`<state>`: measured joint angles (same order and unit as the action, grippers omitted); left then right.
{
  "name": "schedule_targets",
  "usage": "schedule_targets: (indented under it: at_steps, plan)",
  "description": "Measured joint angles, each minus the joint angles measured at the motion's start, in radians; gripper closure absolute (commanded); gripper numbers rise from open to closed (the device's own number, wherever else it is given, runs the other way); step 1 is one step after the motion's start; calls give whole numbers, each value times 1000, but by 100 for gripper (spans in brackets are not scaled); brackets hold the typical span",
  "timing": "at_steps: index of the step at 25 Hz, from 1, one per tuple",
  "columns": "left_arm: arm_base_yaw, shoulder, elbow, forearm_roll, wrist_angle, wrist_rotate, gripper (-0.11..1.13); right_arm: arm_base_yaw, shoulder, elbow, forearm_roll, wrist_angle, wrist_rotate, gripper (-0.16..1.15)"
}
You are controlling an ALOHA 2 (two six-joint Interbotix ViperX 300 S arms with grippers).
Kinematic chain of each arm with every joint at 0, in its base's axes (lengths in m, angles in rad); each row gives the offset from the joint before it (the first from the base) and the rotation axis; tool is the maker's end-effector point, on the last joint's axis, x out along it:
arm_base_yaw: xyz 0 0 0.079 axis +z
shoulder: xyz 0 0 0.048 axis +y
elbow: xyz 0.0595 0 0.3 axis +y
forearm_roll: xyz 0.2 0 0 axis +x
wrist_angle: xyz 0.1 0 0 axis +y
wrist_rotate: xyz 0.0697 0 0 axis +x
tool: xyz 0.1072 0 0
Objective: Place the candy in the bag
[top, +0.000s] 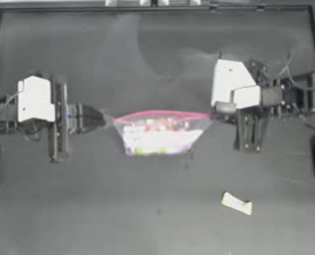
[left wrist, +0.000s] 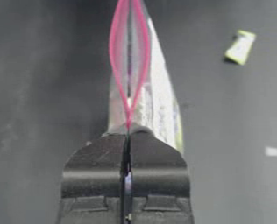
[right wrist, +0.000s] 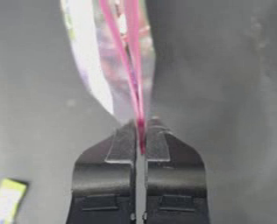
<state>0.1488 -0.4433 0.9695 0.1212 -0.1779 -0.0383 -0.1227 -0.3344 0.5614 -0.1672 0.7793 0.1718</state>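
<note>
Here both grippers [top: 109, 120] [top: 217, 115] pinch the bag [top: 159, 135]; candy [top: 236, 203] lies apart.

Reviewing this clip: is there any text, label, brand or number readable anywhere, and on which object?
None can be read.
The candy: pale-yellow wrapper, any print too blurred to read.
The bag: only multicoloured sweets and its pink strip show; no legible label.
The left tool and right tool, both clamped on the bag's rim: no markings visible.

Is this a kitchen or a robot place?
Probably a robot test bench, not a kitchen: a bare dark table with a raised edge, the left claw and right claw stretching one bag, and one candy lying alone.
</note>
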Motion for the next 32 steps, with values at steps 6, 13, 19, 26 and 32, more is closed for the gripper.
schedule_targets:
  at_steps: [6, 13, 19, 26, 32]
  plan:
    - [-18, 40, 21, -20, -38, 0, 98, 31, 0, 18, 0, -15, 43, 84]
    - [-18, 91, 26, -20, -61, 6, 98, 44, 2, 51, -2, -78, 72, 84]
    - [-18, 115, 26, -21, -64, 5, 98, 52, 20, 72, 8, -141, 72, 84]
    - [-21, 127, 18, -21, -71, 5, 98, 67, 52, 78, 35, -193, 75, 84]
    - [-37, 167, -8, -21, -89, 6, 98, 81, 77, 78, 49, -212, 75, 84]
